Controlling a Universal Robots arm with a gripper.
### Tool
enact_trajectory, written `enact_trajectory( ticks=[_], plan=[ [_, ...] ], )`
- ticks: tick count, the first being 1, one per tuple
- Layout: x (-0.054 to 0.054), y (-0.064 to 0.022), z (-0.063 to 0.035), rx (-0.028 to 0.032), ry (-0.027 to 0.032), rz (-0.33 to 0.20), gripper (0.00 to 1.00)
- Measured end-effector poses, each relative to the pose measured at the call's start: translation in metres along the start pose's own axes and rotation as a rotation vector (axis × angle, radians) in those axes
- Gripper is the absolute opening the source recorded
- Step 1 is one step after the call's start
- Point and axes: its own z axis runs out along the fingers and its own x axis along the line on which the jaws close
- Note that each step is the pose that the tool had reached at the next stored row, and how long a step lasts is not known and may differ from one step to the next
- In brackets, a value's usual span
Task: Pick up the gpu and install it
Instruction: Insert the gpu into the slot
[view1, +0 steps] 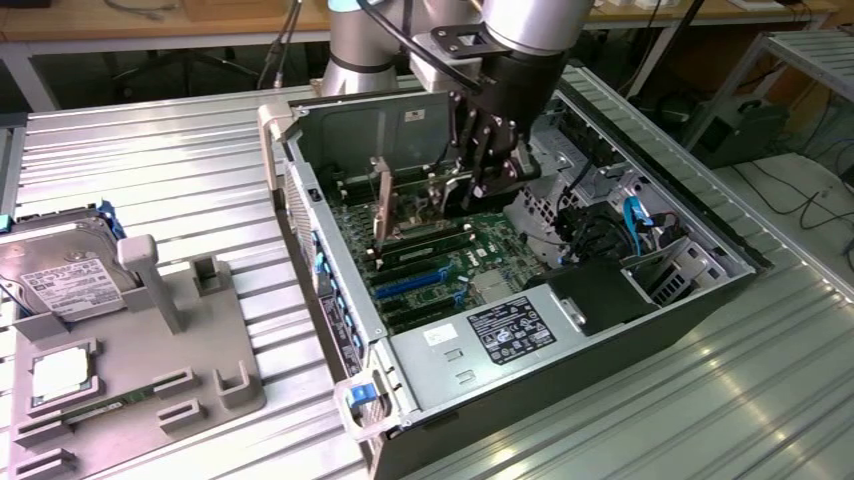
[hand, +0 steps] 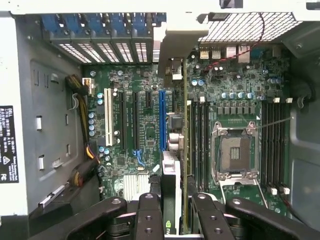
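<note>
Alignment matters: with the gripper (hand: 175, 202) pinching the graphics card (hand: 171, 175) on edge inside the computer case (view1: 310, 205), above the circuit board (hand: 131, 80), we should hold it upright, square to the blue slot (hand: 162, 120).

The black-and-grey metal computer case (view1: 314, 215) lies open on the ribbed metal desk (view1: 160, 170), its opening hemmed by an upright grey sheet-metal panel (view1: 380, 125) at the far end, a black box-shaped cover (view1: 607, 295) near and blue cables (view1: 638, 222) on the exterior view's right. The black end effector (view1: 491, 190), clamped on the thin dark gpu (hand: 171, 180), fills the middle of it. A grey moulded fixture (view1: 200, 340) occupies the desk on the exterior view's left.
</note>
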Motion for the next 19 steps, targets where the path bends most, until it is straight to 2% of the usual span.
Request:
enact_trajectory(
  ticks=[10, 19],
  plan=[
    [0.000, 0.0059, 0.0093, -0.0005, 0.0001, 0.000, 0.28],
    [0.001, 0.0108, 0.0245, -0.0062, 0.0003, 0.000, 0.28]
  ],
)
